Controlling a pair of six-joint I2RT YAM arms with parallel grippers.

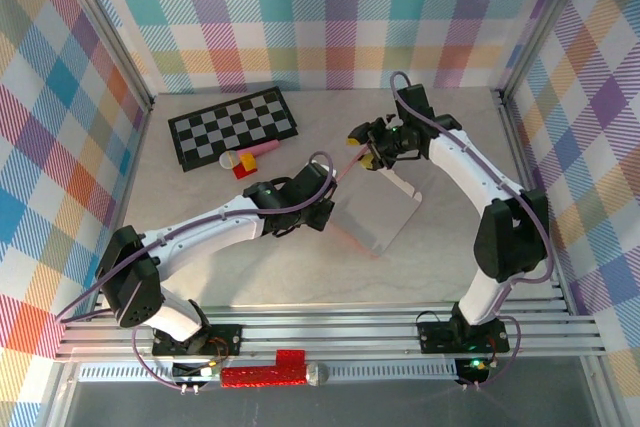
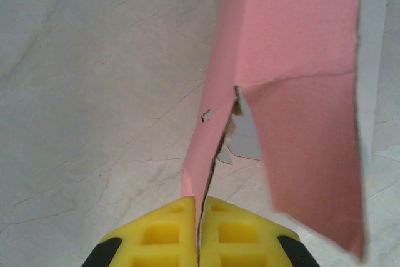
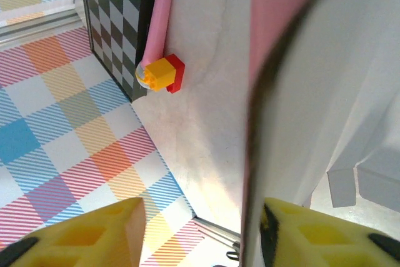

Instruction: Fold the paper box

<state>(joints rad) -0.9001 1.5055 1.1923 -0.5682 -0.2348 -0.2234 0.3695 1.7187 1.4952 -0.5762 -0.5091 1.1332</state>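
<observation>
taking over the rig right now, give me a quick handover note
Left gripper: shut on an edge of the paper box.
Right gripper: open, a card edge standing between its fingers, not clamped.
Box: mid-table, partly raised between the two arms; the checkerboard and small blocks lie behind it.
Done: creases made, one flap bent.
Left: sheet is not yet a box; remaining folds to make.

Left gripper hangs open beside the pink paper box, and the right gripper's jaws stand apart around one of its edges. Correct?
No: the left wrist view shows the left gripper shut on the paper box, the card pinched between its jaws. The right gripper does have its jaws apart around an edge.
</observation>
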